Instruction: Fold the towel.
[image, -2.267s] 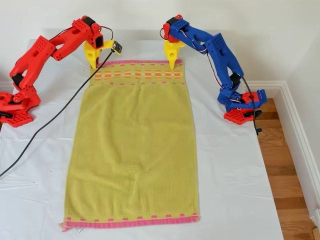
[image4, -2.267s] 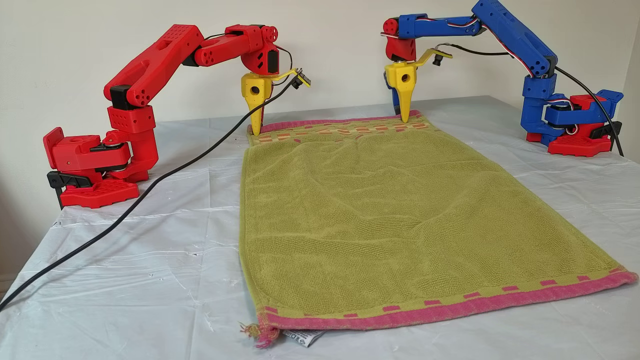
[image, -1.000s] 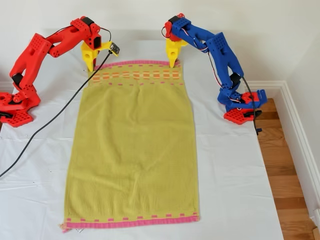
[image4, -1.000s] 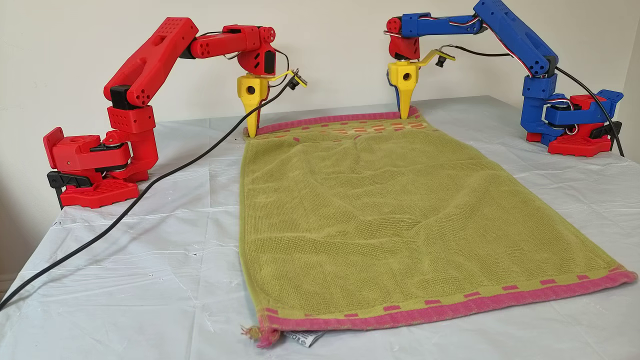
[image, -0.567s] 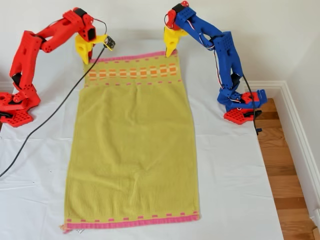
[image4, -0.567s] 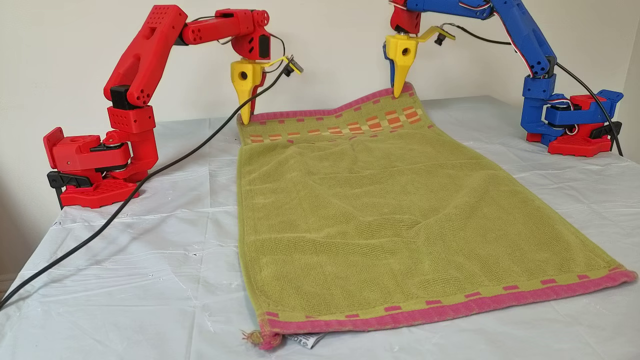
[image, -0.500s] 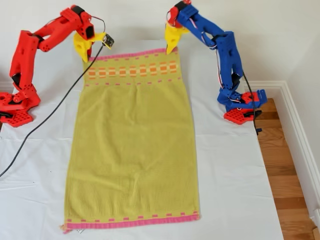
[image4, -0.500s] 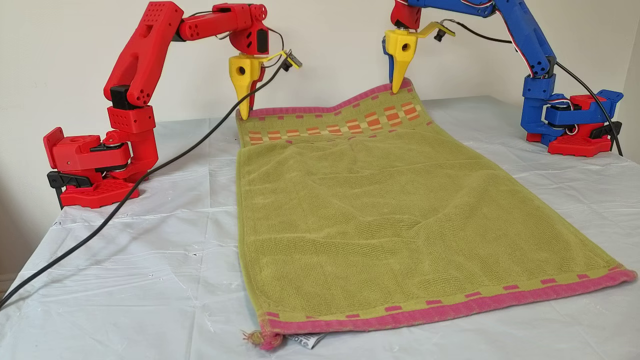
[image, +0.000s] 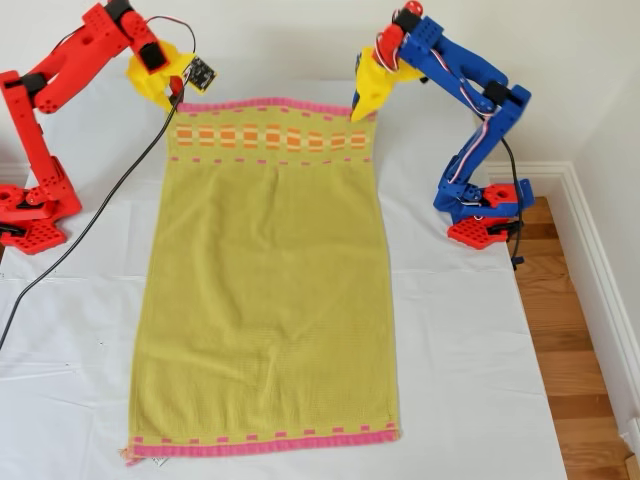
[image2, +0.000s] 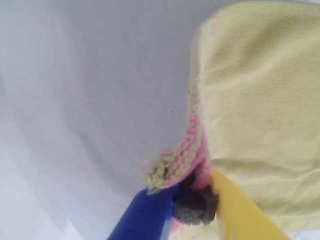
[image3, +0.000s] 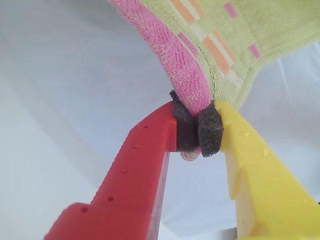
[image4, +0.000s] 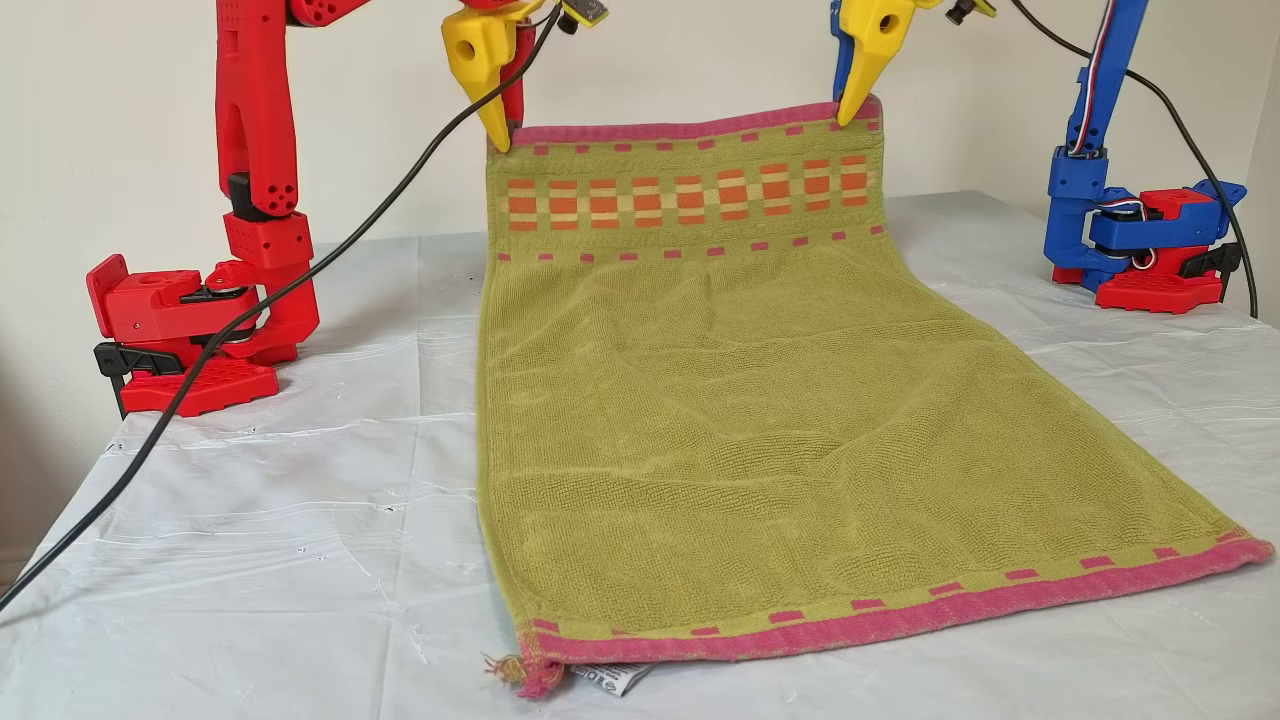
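A: Hanging by its two far corners, the towel (image4: 740, 400) has its patterned end up in the air while the rest lies flat on the sheet (image4: 250, 520), near pink border at the front edge.

B: And the grips?

A: My first gripper (image2: 192, 197), blue and yellow, is pinched tight on one pink corner, foam pads (image2: 192, 207) biting the hem. My second gripper (image3: 198, 131), red and yellow, is clamped the same way on the other corner. In the exterior view that is first at the right, second at the left.

B: How will the cloth behave?

A: Soft terry, limp, no stiffness at all. The top edge runs fairly straight between the jaws, so I judge the tension about even. Light enough for these arms, I would say, though the trailing length will drag on the sheet.

B: Slip risk?

A: Low, I think: thick hem, grippy foam. The corners are the right hold; anywhere else along the edge it would sag and fold crooked.
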